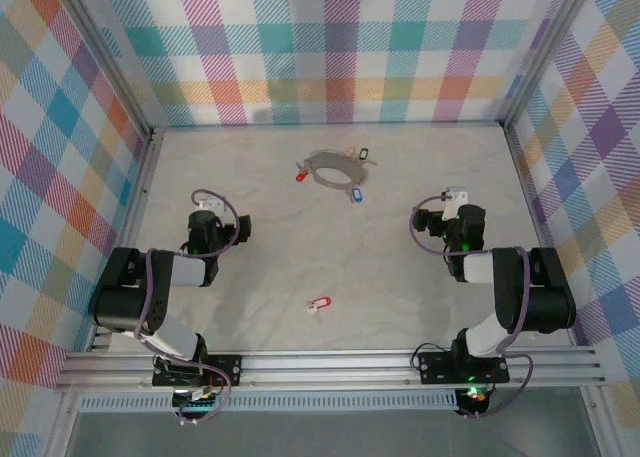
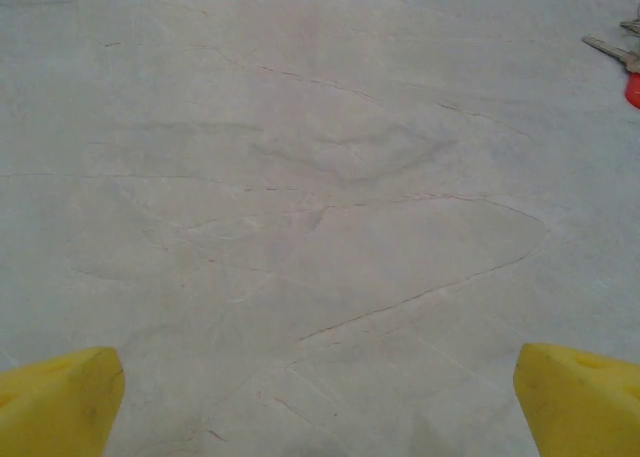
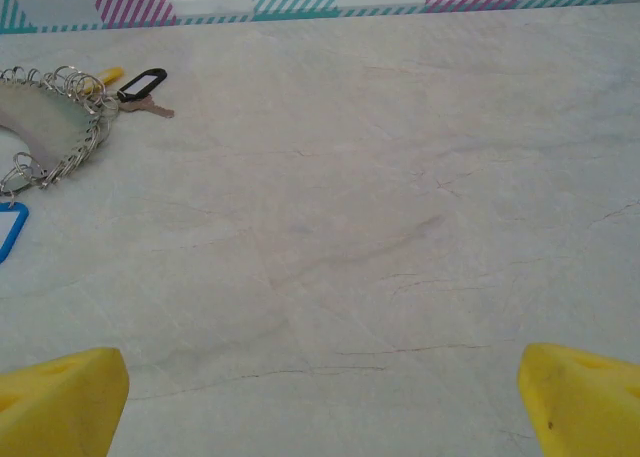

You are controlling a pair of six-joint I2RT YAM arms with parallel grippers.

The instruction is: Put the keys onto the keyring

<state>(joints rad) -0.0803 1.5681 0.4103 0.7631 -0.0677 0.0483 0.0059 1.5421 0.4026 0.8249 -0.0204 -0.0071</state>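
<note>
The keyring (image 1: 333, 167) lies flat at the far middle of the table, with a red-tagged key (image 1: 301, 176), a black-tagged key (image 1: 363, 156) and a blue-tagged key (image 1: 355, 192) at its rim. One loose red-tagged key (image 1: 318, 304) lies alone near the front centre. The right wrist view has the keyring (image 3: 40, 117) at upper left with small rings along its edge, a black tag (image 3: 142, 84), a yellow tag (image 3: 110, 76) and a blue tag (image 3: 8, 229). My left gripper (image 2: 320, 417) and right gripper (image 3: 320, 417) are both open over bare table, holding nothing.
The tabletop (image 1: 330, 247) is pale marble, walled by plaid panels on three sides. A metal rail (image 1: 330, 362) runs along the near edge under both arm bases. A red tag (image 2: 633, 89) with a metal key (image 2: 608, 49) sits at the right edge of the left wrist view.
</note>
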